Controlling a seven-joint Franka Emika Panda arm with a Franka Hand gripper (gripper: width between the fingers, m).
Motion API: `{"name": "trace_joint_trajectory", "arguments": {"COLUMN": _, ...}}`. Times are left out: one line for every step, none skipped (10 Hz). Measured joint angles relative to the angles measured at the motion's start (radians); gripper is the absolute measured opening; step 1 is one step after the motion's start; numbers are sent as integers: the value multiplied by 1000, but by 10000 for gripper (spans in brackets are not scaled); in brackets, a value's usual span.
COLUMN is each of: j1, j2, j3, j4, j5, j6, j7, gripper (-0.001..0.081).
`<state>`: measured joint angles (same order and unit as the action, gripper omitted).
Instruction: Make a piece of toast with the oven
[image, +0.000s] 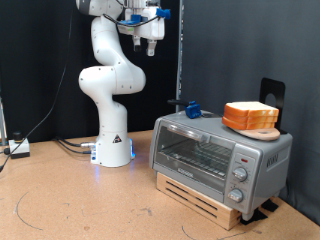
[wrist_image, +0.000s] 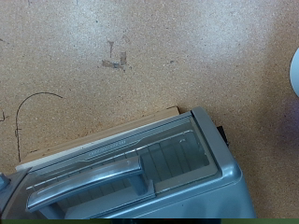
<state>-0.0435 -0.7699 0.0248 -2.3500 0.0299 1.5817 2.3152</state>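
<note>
The silver-grey oven (image: 215, 155) stands on a wooden stand at the exterior view's lower right, its glass door shut and its knobs on the right panel. It also shows from above in the wrist view (wrist_image: 140, 177), with its door handle (wrist_image: 89, 184). A stack of bread slices (image: 250, 115) lies on a round wooden board on top of the oven. No single piece of toast shows apart from that stack. My gripper (image: 147, 45) hangs high above and to the left of the oven, fingers apart and empty. It does not show in the wrist view.
A small blue object (image: 191, 108) sits on the oven's top at its back left. A black object (image: 272, 93) stands behind the bread. The white robot base (image: 112, 145) and cables (image: 70, 147) are at the left on the chipboard table (image: 80, 200).
</note>
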Motion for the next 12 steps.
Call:
{"name": "trace_joint_trajectory", "arguments": {"j1": -2, "j2": 1, "j3": 6, "j4": 1, "j5": 19, "j6": 1, "j7": 44, "gripper": 809}}
{"name": "trace_joint_trajectory", "arguments": {"j1": -10, "j2": 5, "j3": 26, "j4": 4, "j5": 58, "j6": -7, "j7": 161, "gripper": 809}}
{"name": "trace_joint_trajectory", "arguments": {"j1": -26, "j2": 9, "j3": 58, "j4": 8, "j5": 85, "j6": -10, "j7": 290, "gripper": 809}}
{"name": "trace_joint_trajectory", "arguments": {"j1": -50, "j2": 11, "j3": 87, "j4": 8, "j5": 100, "j6": -10, "j7": 360, "gripper": 809}}
{"name": "trace_joint_trajectory", "arguments": {"j1": -92, "j2": 17, "j3": 107, "j4": 3, "j5": 115, "j6": 2, "j7": 367, "gripper": 809}}
{"name": "trace_joint_trajectory", "arguments": {"j1": -139, "j2": 39, "j3": 122, "j4": 3, "j5": 136, "j6": 11, "j7": 366, "gripper": 809}}
{"name": "trace_joint_trajectory", "arguments": {"j1": -138, "j2": 37, "j3": 122, "j4": 3, "j5": 136, "j6": 11, "j7": 292, "gripper": 809}}
{"name": "trace_joint_trajectory", "arguments": {"j1": -121, "j2": 32, "j3": 116, "j4": 2, "j5": 136, "j6": 17, "j7": 196, "gripper": 809}}
{"name": "trace_joint_trajectory", "arguments": {"j1": -94, "j2": 23, "j3": 103, "j4": 1, "j5": 134, "j6": 23, "j7": 83, "gripper": 809}}
{"name": "trace_joint_trajectory", "arguments": {"j1": -71, "j2": 11, "j3": 87, "j4": -4, "j5": 132, "j6": 30, "j7": -30, "gripper": 809}}
{"name": "trace_joint_trajectory", "arguments": {"j1": -51, "j2": 0, "j3": 69, "j4": -11, "j5": 118, "j6": 32, "j7": -150, "gripper": 809}}
{"name": "trace_joint_trajectory", "arguments": {"j1": -31, "j2": -9, "j3": 57, "j4": -18, "j5": 107, "j6": 34, "j7": -240, "gripper": 809}}
